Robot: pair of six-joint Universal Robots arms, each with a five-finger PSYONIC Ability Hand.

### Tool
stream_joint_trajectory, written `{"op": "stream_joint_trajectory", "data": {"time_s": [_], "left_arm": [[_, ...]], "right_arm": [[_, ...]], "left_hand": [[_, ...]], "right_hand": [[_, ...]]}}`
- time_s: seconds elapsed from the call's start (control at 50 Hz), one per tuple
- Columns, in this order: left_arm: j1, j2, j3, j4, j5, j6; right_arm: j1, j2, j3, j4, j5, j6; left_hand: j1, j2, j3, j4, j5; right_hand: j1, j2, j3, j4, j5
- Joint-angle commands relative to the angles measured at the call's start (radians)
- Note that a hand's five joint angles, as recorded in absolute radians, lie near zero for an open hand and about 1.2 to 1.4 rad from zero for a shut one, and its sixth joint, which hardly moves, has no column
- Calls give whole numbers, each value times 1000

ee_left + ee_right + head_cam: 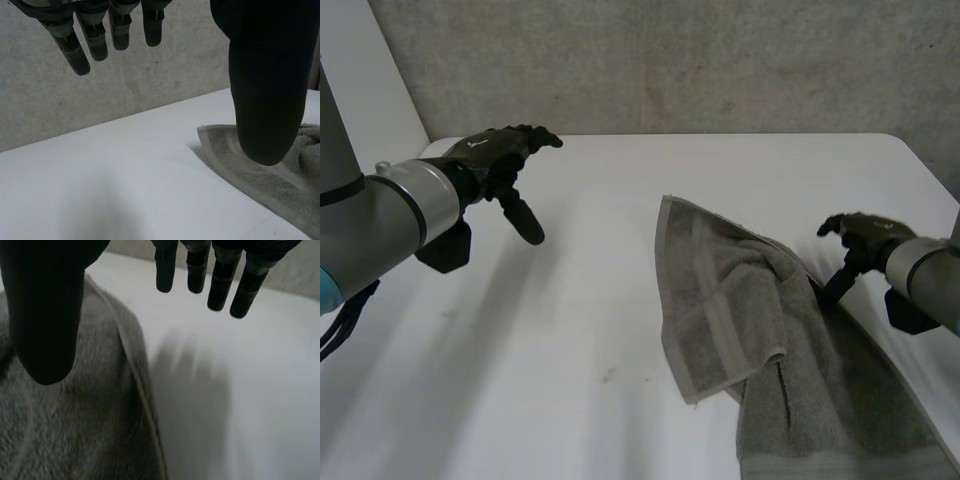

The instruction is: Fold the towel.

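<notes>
One broad white table (580, 330) took up most of the head view, smooth and matte, with rounded far corners. A rough, speckled concrete wall (700, 60) stood behind it.

Next in size was the towel (740, 300), grey-brown terry cloth, nubbly, with a flatter woven band along its hem. It lay in the lower right of the frame, rumpled rather than flat. One flap was turned over at a slant toward the centre, its hemmed corner pointing at the bottom edge. A thicker bunched ridge ran across the middle, and the rest spread toward the lower right corner.

The left arm (390, 215), grey and cylindrical, came in from the left edge. Its left hand (495, 155) hung in the upper left over bare table, well apart from the towel. In the left wrist view the fingers (75, 45) hung straight and spread, the thumb stood wide of them, and they held nothing. One hemmed towel corner lay beyond the thumb.

The right hand (860, 235) sat at the right edge of the frame, just beside the towel's right side. In the right wrist view its fingers (220, 280) hung loose and apart over white table, and its thumb (45, 315) hung over the terry. The towel's hem ran between them. The hand gripped nothing, and whether the thumb touched the cloth could not be told.
</notes>
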Motion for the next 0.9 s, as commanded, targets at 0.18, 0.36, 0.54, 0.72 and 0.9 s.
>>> {"op": "stream_joint_trajectory", "data": {"time_s": [0.18, 0.36, 0.54, 0.72, 0.9], "left_arm": [[-7, 7, -15, 1, -5, 3], [-9, 12, -22, 2, -5, 6], [-27, 2, -15, 51, -13, -3], [-117, -144, 116, 301, -9, -25], [-206, -372, 278, 303, 65, -22]], "right_arm": [[2, 138, 10, -157, -4, -7], [3, 161, 8, -210, -4, -10], [26, -99, 25, -224, -76, -40], [158, -287, 56, -76, -196, -153], [291, -385, 116, 36, -185, -354]], "left_hand": [[15, 18, 21, 20, -11], [12, 15, 18, 17, -14], [9, 13, 15, 14, -16], [24, 27, 30, 28, -2], [30, 33, 36, 34, 4]], "right_hand": [[449, 415, 418, 414, 412], [1166, 1132, 1135, 1132, 1130], [1167, 1133, 1136, 1132, 1130], [1167, 1133, 1136, 1132, 1130], [1167, 1133, 1136, 1132, 1130]]}}
